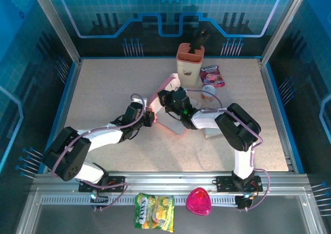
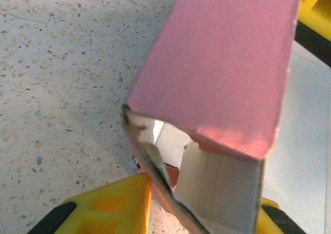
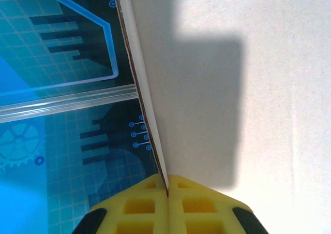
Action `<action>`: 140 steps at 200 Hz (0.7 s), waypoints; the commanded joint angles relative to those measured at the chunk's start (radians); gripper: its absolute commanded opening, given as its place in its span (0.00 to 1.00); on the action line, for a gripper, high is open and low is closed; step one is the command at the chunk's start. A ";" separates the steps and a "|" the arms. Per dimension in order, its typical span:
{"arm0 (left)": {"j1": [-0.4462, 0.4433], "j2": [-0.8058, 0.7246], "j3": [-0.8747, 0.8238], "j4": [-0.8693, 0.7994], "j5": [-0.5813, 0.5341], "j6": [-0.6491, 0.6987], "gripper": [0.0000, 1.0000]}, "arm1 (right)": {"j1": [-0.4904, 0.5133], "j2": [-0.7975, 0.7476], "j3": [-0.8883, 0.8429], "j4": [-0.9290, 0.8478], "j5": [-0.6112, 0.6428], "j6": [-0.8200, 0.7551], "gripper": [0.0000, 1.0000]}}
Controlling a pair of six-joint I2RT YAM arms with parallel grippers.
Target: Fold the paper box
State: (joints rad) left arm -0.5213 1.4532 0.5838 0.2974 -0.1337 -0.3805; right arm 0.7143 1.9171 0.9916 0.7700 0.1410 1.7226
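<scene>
**Just short of the tan holder point(image 1: 189, 71), the right arm grips the paper box point(image 2: 222, 53)**

On the near side of the holder and a little to its left, the box rises from the table point(image 1: 103, 89) between the two arms. Its pink upper edge comes close to the holder's wall, but the top view does not show whether they touch. The box is a half-formed sleeve, pink outside and white inside, with one end gaping.

Coming at it from two sides looks deliberate. With one grip alone the light card could swing. With a grip on each side, one arm can steady the sleeve while the other bends a panel along its crease.

The left gripper point(image 2: 206, 200) comes in from the holder's near left and reaches the open end. Its jaws stand partly apart, with a yellow finger on each side of the sleeve's mouth. The fingers point(image 2: 119, 203) have not closed on the card, so I judge this a loose straddle across the end, not yet a grasp.

The right gripper point(image 3: 167, 186) reaches in from the holder's near right. Its jaws are clenched flat together, and the thin edge of a white panel runs straight into the seam between them. That is a pinch on a single thickness of card, probably a flap.

As I read it, folding is under way but unfinished, since the end is open and nothing is tucked. Card this thin could slip out of the pinch or crease in the wrong place.
</scene>
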 commanded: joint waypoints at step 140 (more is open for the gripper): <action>-0.062 0.128 0.195 -0.101 -0.274 -0.184 0.24 | 0.073 -0.033 0.002 -0.094 0.062 0.122 0.00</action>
State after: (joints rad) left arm -0.5713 1.5593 0.7265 0.1936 -0.3378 -0.5247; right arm 0.7319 1.9083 1.0027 0.7383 0.2504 1.8122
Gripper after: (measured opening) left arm 0.248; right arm 0.063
